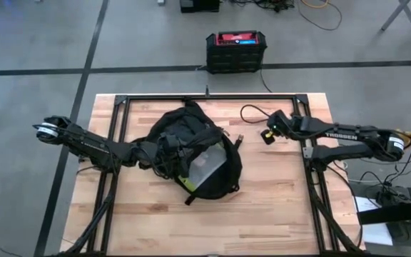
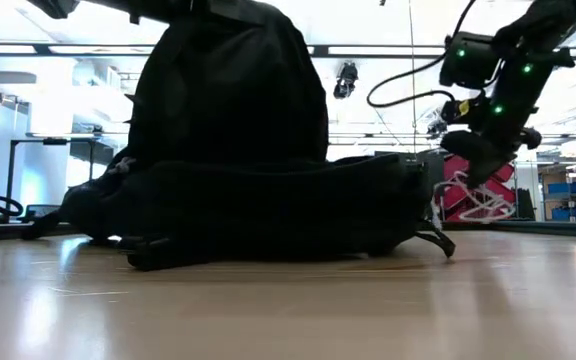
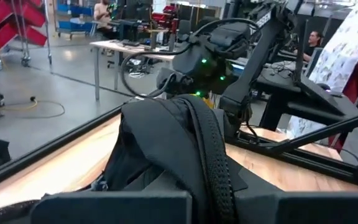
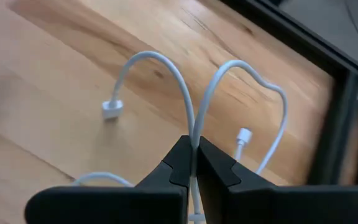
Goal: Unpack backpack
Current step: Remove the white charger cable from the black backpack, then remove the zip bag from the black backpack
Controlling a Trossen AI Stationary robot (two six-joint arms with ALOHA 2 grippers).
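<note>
The black backpack (image 1: 191, 143) lies in the middle of the wooden table, and its opened side shows a grey flat thing with a yellow-green edge (image 1: 204, 168). My left gripper (image 3: 213, 205) reaches in from the table's left and is shut on the backpack's raised upper part (image 2: 228, 90). My right gripper (image 4: 193, 149) hovers over the table to the right of the backpack, shut on a white cable (image 2: 465, 200). The cable's two loops and two small plugs (image 4: 112, 110) show over the wood. My left gripper pinches a fold of the backpack's black fabric with a ribbed strap (image 3: 211, 168) between its two fingers. This part stands lifted high above the rest of the backpack (image 2: 268, 210), which lies on the table. The fabric hides the pads. My right gripper pinches the white cable between its fingertips where two strands run side by side (image 4: 194, 134), coming from above and pointing down. The loops (image 4: 247, 87) spread past the fingertips and the cable hangs slack below, close over the table.
A black metal frame (image 1: 212, 98) runs along the table's far edge and down both sides. A black-and-red box (image 1: 235, 50) stands on the floor beyond the far edge. Bare wood (image 1: 262, 214) lies near the front edge and right of the backpack.
</note>
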